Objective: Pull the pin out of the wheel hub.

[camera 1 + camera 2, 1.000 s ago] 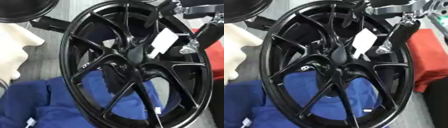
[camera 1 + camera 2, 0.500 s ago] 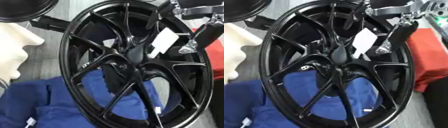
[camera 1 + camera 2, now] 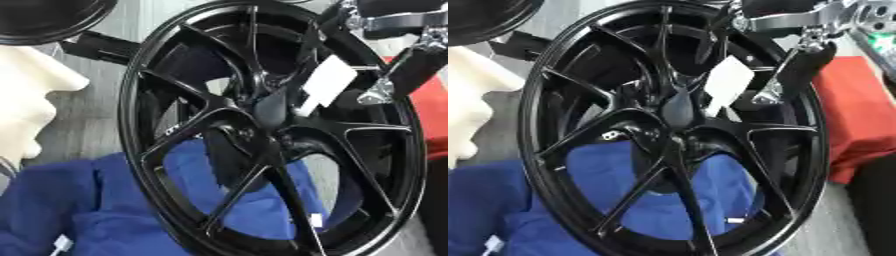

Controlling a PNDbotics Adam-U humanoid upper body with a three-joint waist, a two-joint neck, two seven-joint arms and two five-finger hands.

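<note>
A large black spoked wheel hub point(image 3: 262, 135) fills both views, lying tilted on blue cloth. A small white flat piece with a narrow stem point(image 3: 325, 84) stands out of the hub just right of its centre; I take it for the pin. My right hand point(image 3: 802, 62) comes in from the upper right, with one black finger stretched down-left. Its silver tip point(image 3: 768, 94) is just right of the white piece, and I cannot tell whether they touch. Nothing is held in the hand. My left hand shows in no view.
Blue cloth point(image 3: 96, 210) lies under the wheel and to its lower left. A cream foam shape point(image 3: 31, 105) stands at the left. Part of another black wheel point(image 3: 44, 20) is at the top left. A red block point(image 3: 855, 110) lies at the right.
Almost nothing differs; my right hand's finger has crept slightly downward beside the white piece, and the wheel has stayed in place.
</note>
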